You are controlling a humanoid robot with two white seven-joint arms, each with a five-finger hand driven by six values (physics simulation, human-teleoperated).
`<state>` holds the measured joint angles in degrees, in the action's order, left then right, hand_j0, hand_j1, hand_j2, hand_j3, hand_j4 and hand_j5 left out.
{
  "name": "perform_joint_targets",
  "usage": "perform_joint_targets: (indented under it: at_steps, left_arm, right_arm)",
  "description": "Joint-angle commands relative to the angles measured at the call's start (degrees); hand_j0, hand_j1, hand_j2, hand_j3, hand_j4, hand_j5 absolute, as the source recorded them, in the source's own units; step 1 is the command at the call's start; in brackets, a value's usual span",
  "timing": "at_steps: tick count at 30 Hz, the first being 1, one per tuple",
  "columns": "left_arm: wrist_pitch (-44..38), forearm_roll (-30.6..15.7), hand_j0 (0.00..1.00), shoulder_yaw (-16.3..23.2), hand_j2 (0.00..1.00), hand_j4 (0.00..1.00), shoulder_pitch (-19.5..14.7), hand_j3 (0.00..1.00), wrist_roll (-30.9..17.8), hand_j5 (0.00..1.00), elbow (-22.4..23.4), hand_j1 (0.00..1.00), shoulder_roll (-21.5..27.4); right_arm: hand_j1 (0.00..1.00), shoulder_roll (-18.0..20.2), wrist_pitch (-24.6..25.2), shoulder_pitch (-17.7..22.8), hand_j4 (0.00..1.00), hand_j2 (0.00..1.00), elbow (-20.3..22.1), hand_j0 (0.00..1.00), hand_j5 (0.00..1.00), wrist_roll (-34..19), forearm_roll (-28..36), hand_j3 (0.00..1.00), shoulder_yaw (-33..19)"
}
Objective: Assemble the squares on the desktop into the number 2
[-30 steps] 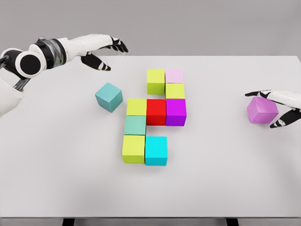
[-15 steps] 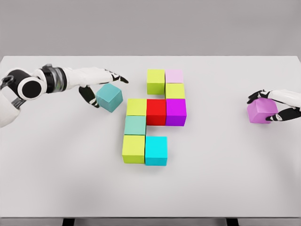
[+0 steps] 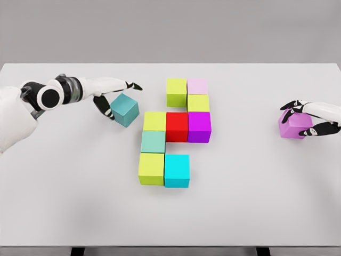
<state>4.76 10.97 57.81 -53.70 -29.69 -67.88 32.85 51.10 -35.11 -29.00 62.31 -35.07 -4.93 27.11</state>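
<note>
Several cubes form a figure mid-table: lime (image 3: 176, 92) and pale pink (image 3: 197, 86) on top, a lime one (image 3: 198, 103) below, then a row of lime (image 3: 154, 121), red (image 3: 177, 126) and purple (image 3: 199, 127). Sea-green (image 3: 153, 142), lime (image 3: 151, 168) and cyan (image 3: 177, 170) lie lower down. A loose teal cube (image 3: 126, 109) rests on the table, turned askew. My left hand (image 3: 118, 97) brackets it: the thumb is at its left face, and straight fingers run past its far edge. At the far right my right hand (image 3: 311, 118) is curled on a violet cube (image 3: 293, 126).
The white table (image 3: 256, 202) spans the whole view, with its front edge at the bottom and a grey wall behind. Broad bare surface lies in front of the figure and between the figure and the violet cube.
My left hand came down from the far left corner and drew in around the teal cube. My right hand's fingers closed on the violet cube, which shifted slightly left.
</note>
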Motion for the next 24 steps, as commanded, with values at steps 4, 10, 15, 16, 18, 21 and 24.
perform_joint_targets:
  at_steps: [4,10,15,16,18,21,24]
  left_arm:
    - [-2.82,-0.86,0.99,-0.76,0.99,0.99,-0.35,0.99,3.41,0.99,5.30,0.99,-3.67]
    - [-5.11,-0.86,0.99,-2.53,0.99,0.99,-0.62,0.99,6.14,0.99,9.61,0.99,-7.10]
    - [-8.10,-0.86,0.99,-2.61,0.99,0.99,-1.67,0.99,7.01,0.99,11.54,0.99,-10.00]
    - [-8.10,-0.95,0.99,-2.61,0.99,0.99,-2.28,0.99,7.54,0.99,13.64,0.99,-11.14]
    - [-8.10,-0.95,0.99,-2.70,0.99,0.99,-3.69,0.99,8.07,0.99,17.69,0.99,-12.99]
    - [-8.10,-0.86,0.99,-4.28,0.99,0.99,-4.57,0.99,8.16,0.99,18.84,0.99,-13.17]
    - [-8.10,-0.86,0.99,-4.28,0.99,0.99,-4.66,0.99,8.16,0.99,18.84,0.99,-13.25]
  right_arm:
    - [0.55,0.23,0.11,-0.26,0.55,0.55,1.76,0.55,0.55,0.07,-0.08,0.55,-0.04]
    - [0.55,0.94,0.11,-1.14,0.55,0.55,5.28,0.55,0.55,0.07,-0.08,0.55,-0.22]
    - [0.55,1.02,0.11,-0.88,0.55,0.55,10.81,0.55,0.55,0.07,-0.08,0.55,0.04]
    - [0.55,1.11,0.11,-0.79,0.55,0.55,11.86,0.55,0.55,0.07,-0.08,0.55,0.04]
    - [0.55,3.13,0.11,-0.09,0.55,0.55,15.20,0.55,0.55,0.07,-0.08,0.55,0.04]
    - [0.55,5.85,0.11,0.88,0.55,0.55,23.29,0.55,0.55,0.07,-0.08,0.55,1.97]
    - [0.55,8.67,0.11,1.05,0.55,0.55,34.27,0.55,0.55,0.07,-0.17,0.55,4.96]
